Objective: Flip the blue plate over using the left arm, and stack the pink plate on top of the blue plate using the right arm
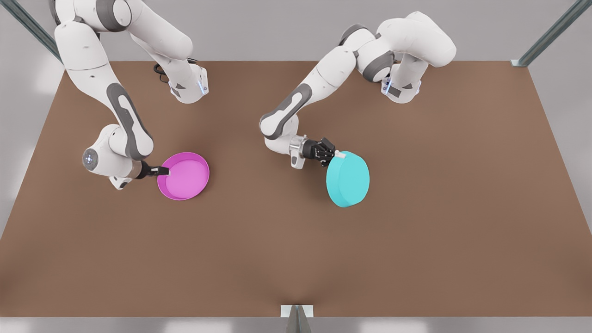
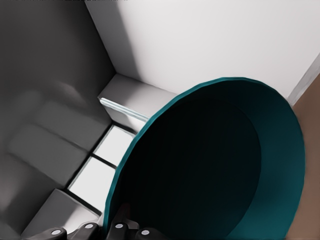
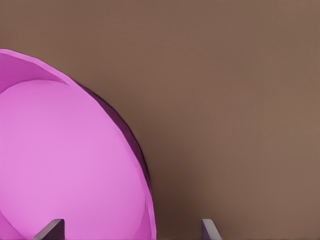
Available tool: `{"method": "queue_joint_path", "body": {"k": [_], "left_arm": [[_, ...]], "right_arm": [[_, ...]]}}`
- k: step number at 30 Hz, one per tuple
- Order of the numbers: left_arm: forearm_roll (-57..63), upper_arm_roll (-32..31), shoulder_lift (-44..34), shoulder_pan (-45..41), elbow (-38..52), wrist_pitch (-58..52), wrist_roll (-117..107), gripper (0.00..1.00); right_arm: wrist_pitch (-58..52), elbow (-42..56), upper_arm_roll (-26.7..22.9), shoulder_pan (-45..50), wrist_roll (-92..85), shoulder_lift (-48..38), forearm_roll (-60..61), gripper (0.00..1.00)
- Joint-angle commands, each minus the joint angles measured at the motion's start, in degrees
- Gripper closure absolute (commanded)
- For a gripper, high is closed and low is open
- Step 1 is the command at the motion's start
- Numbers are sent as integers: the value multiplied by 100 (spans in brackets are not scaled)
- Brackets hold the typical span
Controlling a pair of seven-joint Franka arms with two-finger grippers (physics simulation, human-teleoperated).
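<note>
**Blue plate held mid-flip while the pink plate waited**

At the front view's left, the right gripper [image 1: 163, 171] sat at the near rim of the pink plate [image 1: 184, 176], which lay flat and open side up on the brown table [image 1: 416, 240]. In the right wrist view its fingertips [image 3: 50, 229] stood wide apart, released, with the rim between them.

Toward the front view's right, the left gripper [image 1: 336, 156] was clenched on the rim of the blue plate [image 1: 348, 179]. The plate was tilted steeply (almost on edge), its flat underside facing the camera and its hollow facing the arm.

The flip seemed partway done. Next, the plate likely needed lowering rim-down, then releasing, before any stacking.
</note>
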Motion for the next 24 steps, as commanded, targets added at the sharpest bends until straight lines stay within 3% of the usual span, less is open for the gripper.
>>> {"method": "queue_joint_path", "body": {"k": [1,8,11,13,14,15,16,24], "left_arm": [[-122,1,31,-66,-1,18,-30,79],[-227,1,251,-189,17,-61,-302,79],[-262,1,251,-198,43,-53,-294,79],[-306,1,260,-198,43,-44,-294,79],[-350,1,260,-198,43,-44,-294,52],[-386,-7,295,-207,43,-44,-294,9],[-429,-7,330,-268,43,-44,-302,0],[-684,-7,585,-365,509,-61,-346,0]], "right_arm": [[9,4,0,-14,-53,47,0,0],[62,30,0,-76,-185,179,0,0],[53,30,0,-76,-273,179,0,32],[44,39,0,-58,-281,196,0,40],[18,39,0,-41,-281,205,0,42],[9,39,0,-49,-360,205,0,48],[9,48,0,-50,-378,231,0,49],[0,83,0,-41,-492,249,0,79]]}}
